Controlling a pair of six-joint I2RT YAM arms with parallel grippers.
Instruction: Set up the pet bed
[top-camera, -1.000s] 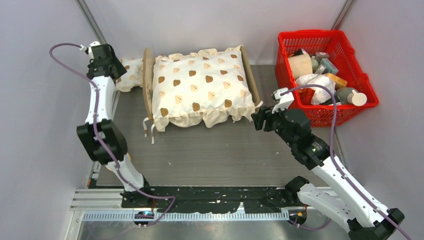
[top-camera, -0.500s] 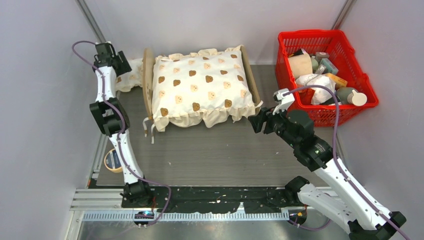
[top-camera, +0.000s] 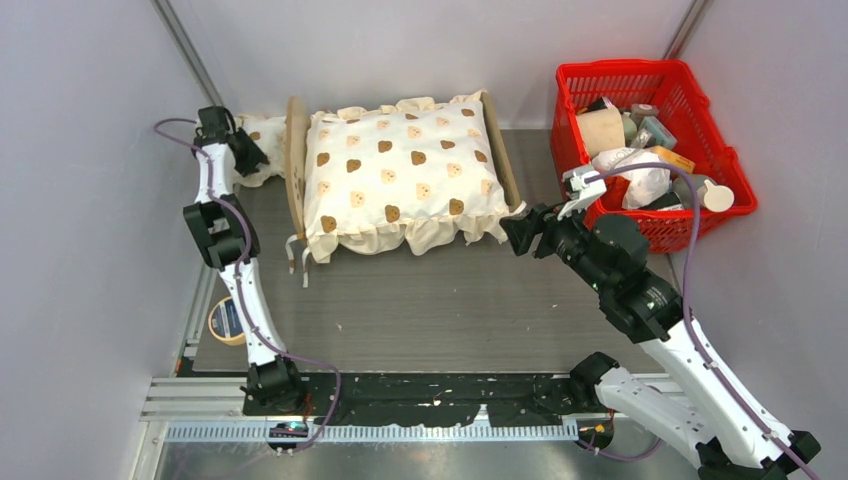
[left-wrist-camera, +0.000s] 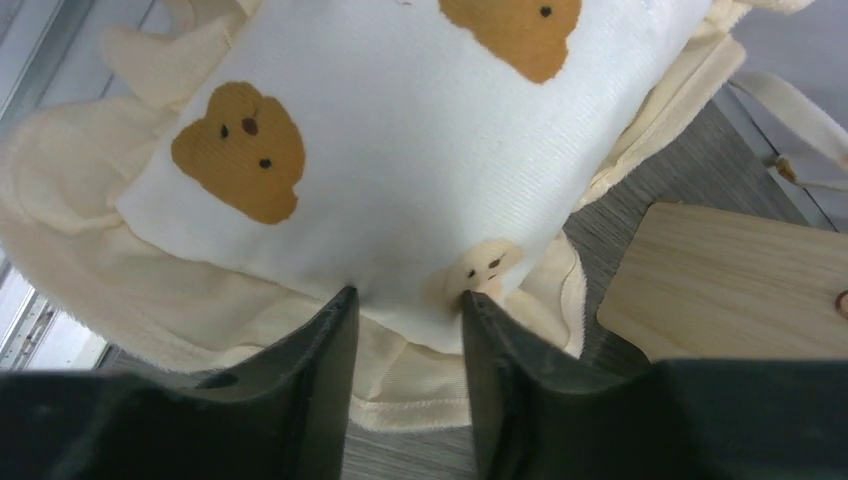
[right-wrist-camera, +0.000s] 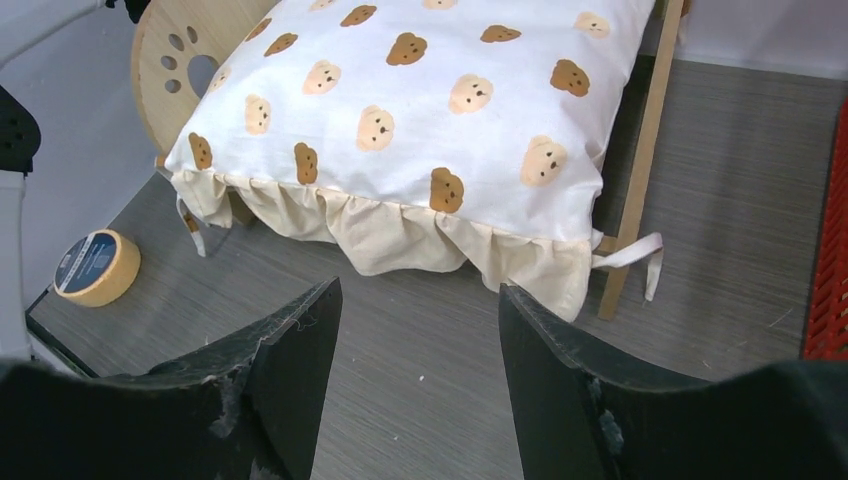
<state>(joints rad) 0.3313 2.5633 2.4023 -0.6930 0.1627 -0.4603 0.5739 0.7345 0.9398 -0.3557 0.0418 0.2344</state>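
Cream bear-print cushion (top-camera: 400, 175) with ruffled edge, lying flat, brown and tan bear faces all over, ruffle hanging down along its near side. Small matching bear-print pillow (top-camera: 262, 140) at far left near the wall, on the grey wood-grain table (top-camera: 430, 300), just beyond the wooden board beside the cushion. Red plastic basket (top-camera: 620, 68) at far right, full of mixed items: tan paper roll (top-camera: 600, 127), crumpled white bag (top-camera: 630, 165), grey bottle with white cap (top-camera: 700, 190), the rest too jumbled to tell. Masking tape roll (top-camera: 222, 320) lying flat at the table's left edge.
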